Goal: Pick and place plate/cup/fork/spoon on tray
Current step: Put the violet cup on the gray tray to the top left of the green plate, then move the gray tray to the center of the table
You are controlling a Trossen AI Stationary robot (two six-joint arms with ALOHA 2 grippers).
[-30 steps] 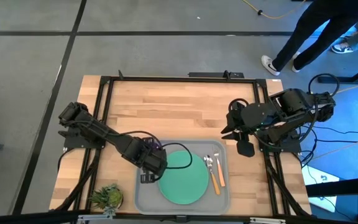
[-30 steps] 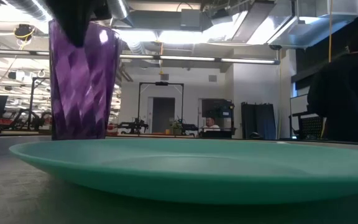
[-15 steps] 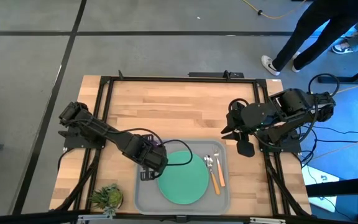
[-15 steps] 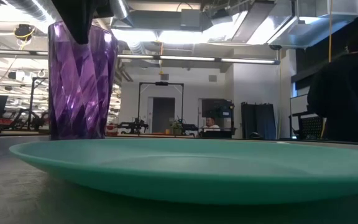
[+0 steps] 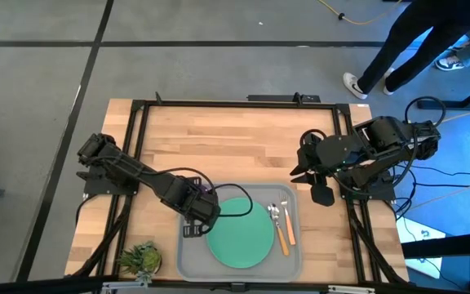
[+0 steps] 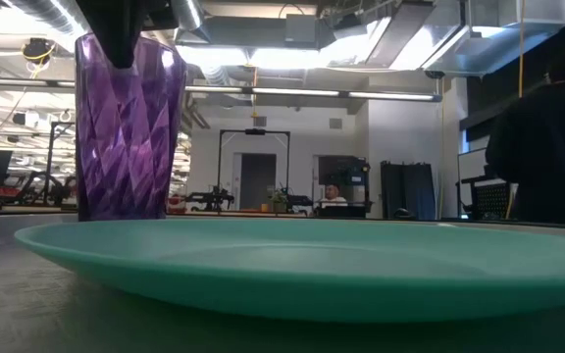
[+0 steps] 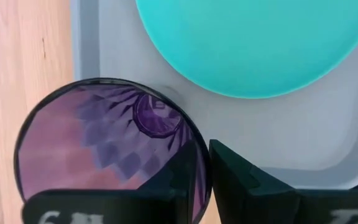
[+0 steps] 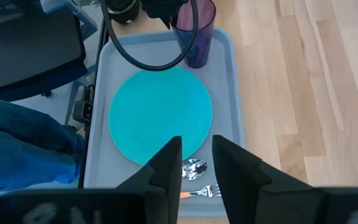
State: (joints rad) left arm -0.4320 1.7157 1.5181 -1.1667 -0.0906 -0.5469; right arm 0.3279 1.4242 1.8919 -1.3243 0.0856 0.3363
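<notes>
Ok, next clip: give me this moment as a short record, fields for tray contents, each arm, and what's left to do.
tray: holds plate, fork, spoon and cup
plate: flat at the tray's middle
fork and spoon: side by side, right of the plate
cup: upright in the tray's corner, beside the plate
left gripper: fingers pinching the cup's rim
right gripper: waiting off the tray's right side, open
left to do: release the cup

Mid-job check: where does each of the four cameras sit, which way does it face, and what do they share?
High view: overhead, looking straight down on the tray; both arms show, left gripper over it, right gripper waiting beside.
Low view: at tray level, looking across the plate into the room; a dark finger grips the cup.
Left wrist view: looks down into the cup; own fingers show.
Right wrist view: faces the tray; own fingers show.
All four share plate and cup.
</notes>
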